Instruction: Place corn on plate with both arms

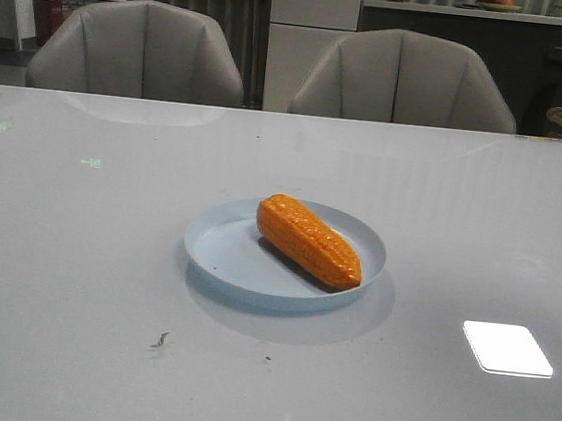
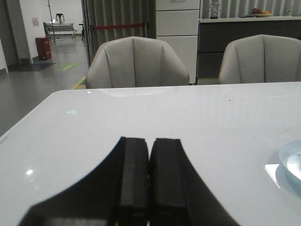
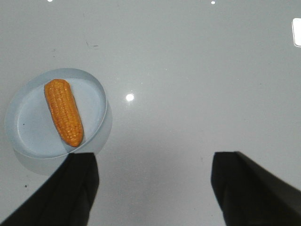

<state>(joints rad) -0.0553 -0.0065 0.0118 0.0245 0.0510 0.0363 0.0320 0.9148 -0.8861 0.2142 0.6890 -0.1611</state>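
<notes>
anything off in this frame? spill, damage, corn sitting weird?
Nothing stands out. The orange bumpy corn cob lies flat inside the round pale blue plastic plate, diagonal, tapered end near the rim. There are a few small dark specks on the glossy white table, nothing spilled. Left tool shut and empty; right tool open.

Table [image 1: 106, 252]: smooth, glossy pale grey top, glass-like; mirrors the chairs and throws hard light glare at 4 o'clock from the plate. A few small dark specks on the sheen at 7 o'clock.
Plate [image 1: 219, 249]: pale blue, looks plastic, smooth, soft satin finish.
Corn [image 1: 308, 240]: orange, bumpy kernel rows, slight plastic-like shine.
Left gripper [image 2: 149, 179]: fingers [image 2: 134, 174] black, matt, smooth flat faces.
Right gripper [image 3: 153, 188]: fingers [image 3: 244, 188] black, matt.
Chairs [image 1: 142, 50]: grey upholstery with stitched seams, low sheen, leather-like.
</notes>
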